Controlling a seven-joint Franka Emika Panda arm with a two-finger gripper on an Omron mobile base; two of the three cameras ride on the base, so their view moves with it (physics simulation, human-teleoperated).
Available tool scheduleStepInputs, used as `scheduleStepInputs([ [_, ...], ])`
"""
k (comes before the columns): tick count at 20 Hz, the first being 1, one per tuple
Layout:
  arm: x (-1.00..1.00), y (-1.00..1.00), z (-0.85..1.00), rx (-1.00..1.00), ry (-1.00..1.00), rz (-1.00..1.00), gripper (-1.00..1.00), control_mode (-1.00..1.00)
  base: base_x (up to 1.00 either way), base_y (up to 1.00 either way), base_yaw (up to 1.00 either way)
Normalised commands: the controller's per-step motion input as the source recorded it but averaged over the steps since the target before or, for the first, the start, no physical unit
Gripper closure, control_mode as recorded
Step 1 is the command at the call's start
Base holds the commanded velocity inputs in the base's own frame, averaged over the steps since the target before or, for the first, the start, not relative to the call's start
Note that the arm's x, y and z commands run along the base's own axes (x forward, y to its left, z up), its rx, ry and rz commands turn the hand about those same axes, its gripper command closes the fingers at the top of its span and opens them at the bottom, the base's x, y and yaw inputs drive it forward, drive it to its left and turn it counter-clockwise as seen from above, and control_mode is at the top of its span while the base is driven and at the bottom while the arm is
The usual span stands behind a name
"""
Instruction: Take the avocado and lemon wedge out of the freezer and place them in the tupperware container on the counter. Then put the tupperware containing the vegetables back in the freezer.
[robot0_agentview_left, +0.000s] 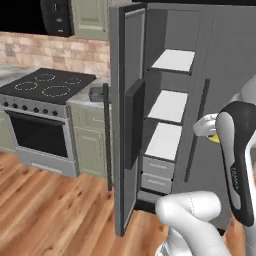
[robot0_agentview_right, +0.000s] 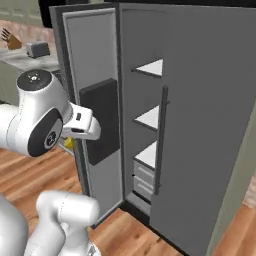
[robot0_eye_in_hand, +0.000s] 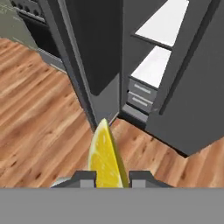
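My gripper is shut on the lemon wedge, a yellow slice standing up between the two fingertips above the wooden floor. A bit of that yellow also shows by the hand in front of the freezer and behind the arm. The freezer stands open, its white shelves bare and grey drawers below. Its door is swung out to the left. The dark-grey tupperware container sits on the counter next to the stove. The avocado is out of view.
A black stovetop with an oven below stands left of the counter. The closed grey door with a long dark bar handle is right of the open compartment. Wooden floor spreads in front. A toaster sits far back.
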Motion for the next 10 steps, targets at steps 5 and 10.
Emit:
scheduleStepInputs([
  [5, 0.0, 0.0, 0.0, 0.0, 0.0, 0.0, 1.0, 1.0, -0.52, 0.55, 0.79],
  [10, 0.0, 0.0, 0.0, 0.0, 0.0, 0.0, 1.0, 1.0, -0.22, 0.59, 0.76],
])
